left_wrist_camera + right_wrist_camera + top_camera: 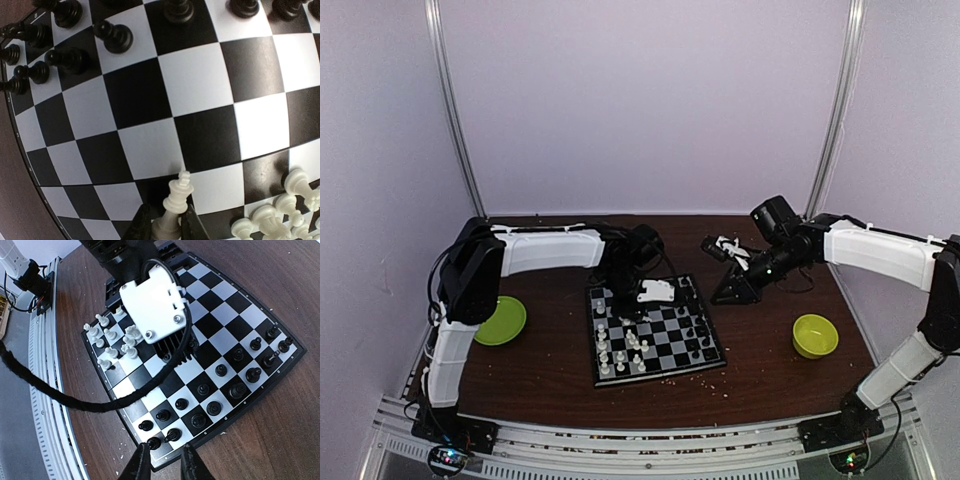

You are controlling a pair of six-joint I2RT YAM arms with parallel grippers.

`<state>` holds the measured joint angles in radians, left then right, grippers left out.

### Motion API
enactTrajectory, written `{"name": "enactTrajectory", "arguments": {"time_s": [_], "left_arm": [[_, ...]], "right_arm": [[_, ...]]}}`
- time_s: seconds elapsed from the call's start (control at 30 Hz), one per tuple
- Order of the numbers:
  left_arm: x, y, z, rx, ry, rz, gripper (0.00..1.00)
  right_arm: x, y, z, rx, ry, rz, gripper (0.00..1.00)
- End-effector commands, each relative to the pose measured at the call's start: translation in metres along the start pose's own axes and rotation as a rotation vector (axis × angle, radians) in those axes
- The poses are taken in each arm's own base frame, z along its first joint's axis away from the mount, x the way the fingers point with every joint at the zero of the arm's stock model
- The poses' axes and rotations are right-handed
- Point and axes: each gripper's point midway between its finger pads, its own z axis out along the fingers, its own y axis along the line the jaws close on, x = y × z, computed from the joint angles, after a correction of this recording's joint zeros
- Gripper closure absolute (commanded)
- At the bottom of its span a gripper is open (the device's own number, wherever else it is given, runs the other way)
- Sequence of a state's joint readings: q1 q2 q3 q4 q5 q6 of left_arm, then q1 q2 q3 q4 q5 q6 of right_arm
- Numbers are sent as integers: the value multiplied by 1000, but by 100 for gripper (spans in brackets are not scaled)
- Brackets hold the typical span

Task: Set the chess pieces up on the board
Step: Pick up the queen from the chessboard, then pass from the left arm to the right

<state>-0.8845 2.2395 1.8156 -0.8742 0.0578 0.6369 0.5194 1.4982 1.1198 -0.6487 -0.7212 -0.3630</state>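
White chess piece (176,199), gripped between fingers (141,226) of left hand (166,226), over board (150,100)

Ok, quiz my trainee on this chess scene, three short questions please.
1. True or false: the left end effector grips a white piece.
2. The right end effector is: A open, B shut on a black piece, C out of view.
3. Fill in: the pieces along the board edge nearest the right end effector are ____.
Key: 1 true; 2 A; 3 black.
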Motion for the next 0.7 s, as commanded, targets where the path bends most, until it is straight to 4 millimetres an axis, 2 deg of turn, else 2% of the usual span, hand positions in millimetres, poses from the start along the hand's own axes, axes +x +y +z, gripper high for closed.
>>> {"name": "enactTrajectory", "arguments": {"time_s": [0.0,0.17,0.27,0.53,0.67], "left_arm": [[-33,9,-32,-15,-151,-36,85],[-63,25,-70,-52,-351,-123,86],[-71,31,-90,-64,-491,-207,86],[-87,32,-136,-87,-783,-395,86],[-85,30,-149,-94,-866,-457,85]], "right_arm": [[-30,-4,-36,26,-113,12,79],[-47,-19,-64,93,-198,67,79],[-56,-30,-73,144,-227,87,79],[-79,-34,-55,24,-192,195,77],[-94,-23,-39,-27,-167,200,74]]}}
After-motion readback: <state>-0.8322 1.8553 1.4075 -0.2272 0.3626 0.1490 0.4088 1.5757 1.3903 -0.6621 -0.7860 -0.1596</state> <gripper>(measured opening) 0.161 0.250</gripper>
